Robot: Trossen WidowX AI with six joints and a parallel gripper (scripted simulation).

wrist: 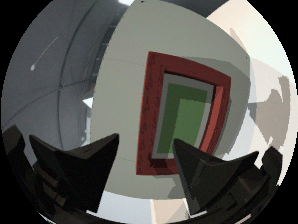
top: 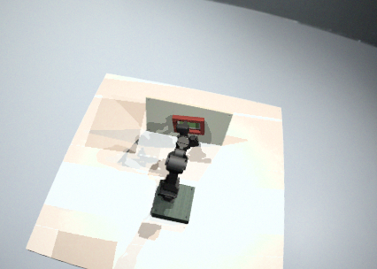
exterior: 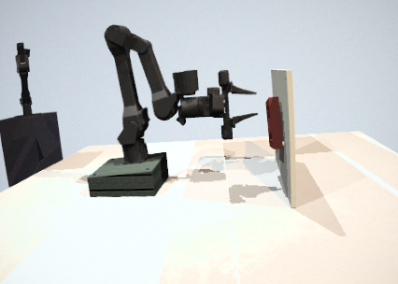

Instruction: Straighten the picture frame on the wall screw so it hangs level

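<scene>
Above the surface (top: 248, 194) (exterior: 140, 247), from the top, the frame (top: 201, 126) (exterior: 275, 122) (wrist: 154, 112) hangs on the wall panel (top: 155, 114) (exterior: 289, 139) (wrist: 117, 90), the arm reaching toward it. From the exterior, the parted, empty fingers (top: 182, 127) (exterior: 257, 103) stand short of it, so the approach seems in hand. At the wrist, it sits beyond the fingertips, off to one side, so centring probably precedes gripping.

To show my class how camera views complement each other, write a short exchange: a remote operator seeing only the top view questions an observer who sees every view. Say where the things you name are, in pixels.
Operator: From the top I can't see the fingers. Open or shut?
Observer: The gripper (exterior: 257, 103) (wrist: 147, 140) is open, its fingers apart, one above the other in the exterior view.
Operator: Do they touch the frame?
Observer: No, the exterior view shows a gap between the fingertips and the red picture frame (top: 201, 126) (exterior: 275, 123) (wrist: 152, 95).
</scene>
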